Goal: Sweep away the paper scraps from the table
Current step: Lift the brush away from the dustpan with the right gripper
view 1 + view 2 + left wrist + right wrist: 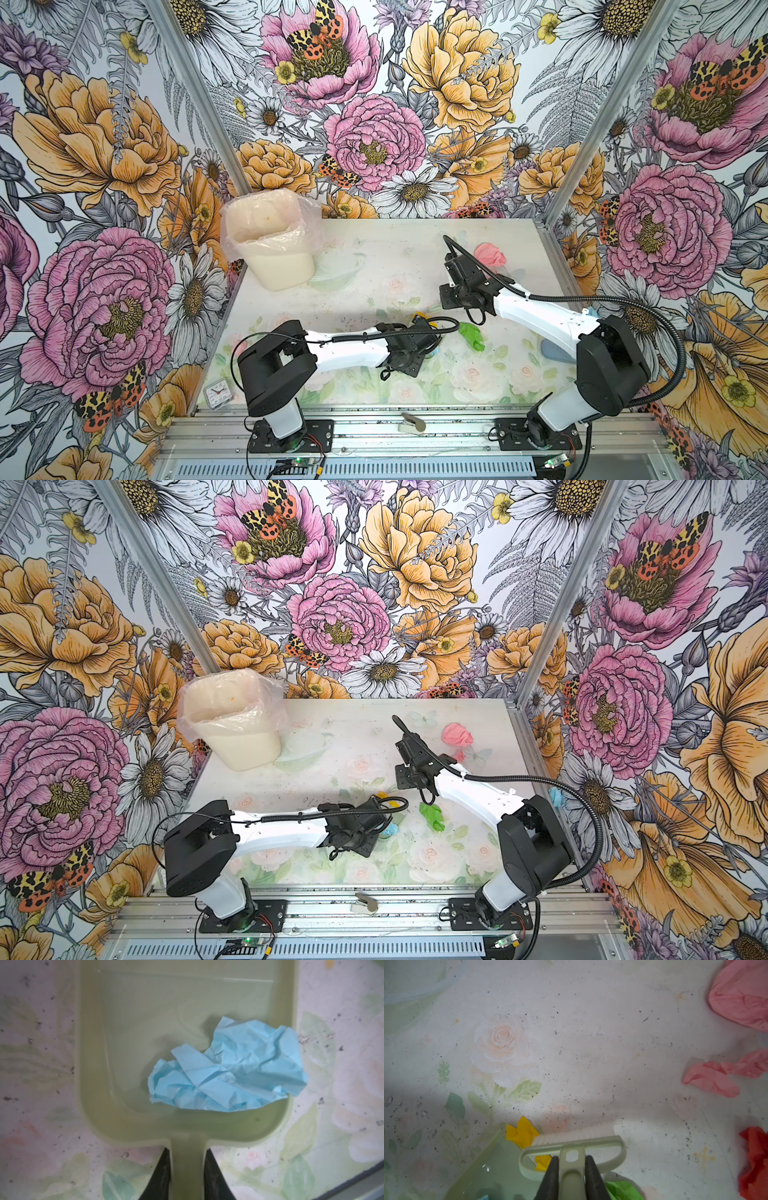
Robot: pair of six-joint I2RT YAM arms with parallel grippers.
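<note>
The left gripper is clamped shut on the narrow handle of the pale green plastic dustpan. The pan lies flat on the white rose-printed tabletop with its open lip turned toward the brush, probably so that scraps can slide in without catching an edge. A light blue crumpled paper scrap lies inside the pan, pressed against the back wall and one side wall, deep enough, I judge, not to tumble out. The right gripper is closed around the stem of the pale green plastic hand brush with white bristles, which is held low, just beside the pan's lip. A yellow crumpled paper scrap touches the end of the bristles and sits partly over the lip, so it looks like the piece being worked into the pan. A bright green paper scrap waits near the brush. Two pink paper wads and a red paper wad lie well apart from the pan and need longer strokes or a moved pan. A cream plastic waste bin lined with a clear bag stands at the far left corner, a likely place to tip the pan. With most scraps loose on the tabletop, the sweeping seems to be at an early stage.
</note>
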